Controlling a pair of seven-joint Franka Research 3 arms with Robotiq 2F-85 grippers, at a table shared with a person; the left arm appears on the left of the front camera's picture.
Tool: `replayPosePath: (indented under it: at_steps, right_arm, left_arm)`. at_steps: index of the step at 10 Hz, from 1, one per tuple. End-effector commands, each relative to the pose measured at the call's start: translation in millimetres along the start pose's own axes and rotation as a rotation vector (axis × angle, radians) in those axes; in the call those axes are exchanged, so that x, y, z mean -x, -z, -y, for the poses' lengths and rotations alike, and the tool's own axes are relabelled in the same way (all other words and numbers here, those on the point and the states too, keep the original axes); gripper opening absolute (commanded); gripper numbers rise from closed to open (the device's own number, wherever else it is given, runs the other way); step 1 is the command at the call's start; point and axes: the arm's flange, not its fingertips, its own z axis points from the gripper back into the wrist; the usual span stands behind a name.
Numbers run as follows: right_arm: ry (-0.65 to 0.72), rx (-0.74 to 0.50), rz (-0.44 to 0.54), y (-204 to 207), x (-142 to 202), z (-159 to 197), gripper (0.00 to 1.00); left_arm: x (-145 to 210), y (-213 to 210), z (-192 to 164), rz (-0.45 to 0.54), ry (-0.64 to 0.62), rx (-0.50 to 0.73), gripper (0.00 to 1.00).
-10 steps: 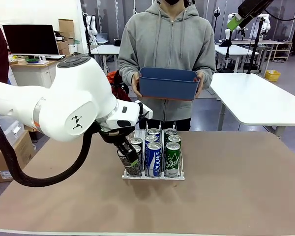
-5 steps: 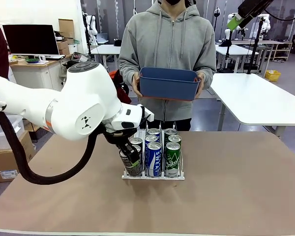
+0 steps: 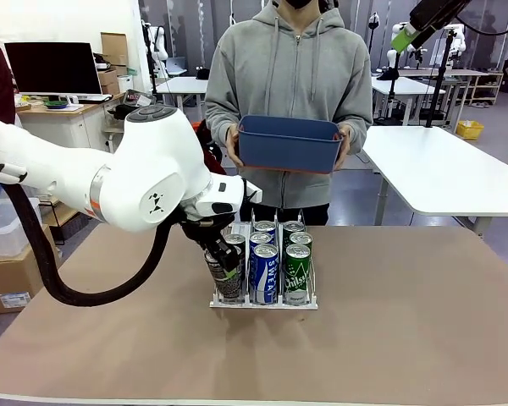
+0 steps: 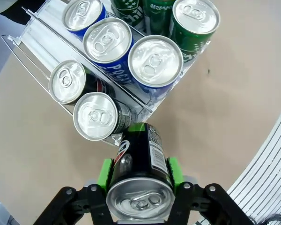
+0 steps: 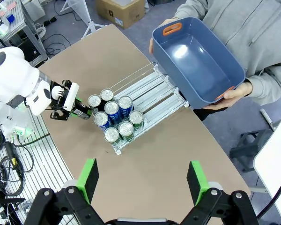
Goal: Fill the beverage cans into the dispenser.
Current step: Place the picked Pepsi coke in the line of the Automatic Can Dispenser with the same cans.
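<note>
Brown worktop, dispenser at its middle.
Left gripper pinches a dark can just off the dispenser's near corner; right gripper spread wide overhead. Beyond: person's blue tub, white tables, monitor.

White arm, black cable; pincer pads green.

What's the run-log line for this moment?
left gripper: holding dark can | by dispenser front | right gripper: open | tub: empty, held by person
</note>
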Motion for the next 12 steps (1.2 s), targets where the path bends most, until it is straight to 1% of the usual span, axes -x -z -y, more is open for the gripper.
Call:
replayPosePath:
  at_steps: [1,3,4,7,9,12]
  right_arm:
    - [-0.002,-0.007,0.001,0.0,1.8,-0.7,1.00]
    - [-0.002,-0.007,0.001,0.0,1.8,-0.7,1.00]
    - [-0.002,-0.007,0.001,0.0,1.8,-0.7,1.00]
    - [-0.002,-0.007,0.001,0.0,1.8,-0.7,1.00]
    - [-0.002,-0.007,0.001,0.0,1.8,-0.7,1.00]
    - [-0.002,-0.007,0.001,0.0,1.8,-0.7,1.00]
  left_arm:
    - [-17.4,6.0,-11.5,0.042,-0.045,-0.067,0.57]
    - [-20.2,12.8,-25.9,0.040,-0.070,-0.088,0.57]
    - [-23.0,16.6,-26.0,0.052,-0.090,-0.100,0.57]
    - [-28.4,25.1,-37.8,0.043,-0.101,-0.122,0.57]
    - [-25.7,34.4,-41.6,0.006,-0.107,-0.087,0.57]
    - [-22.2,52.7,-46.9,-0.044,-0.117,-0.085,0.57]
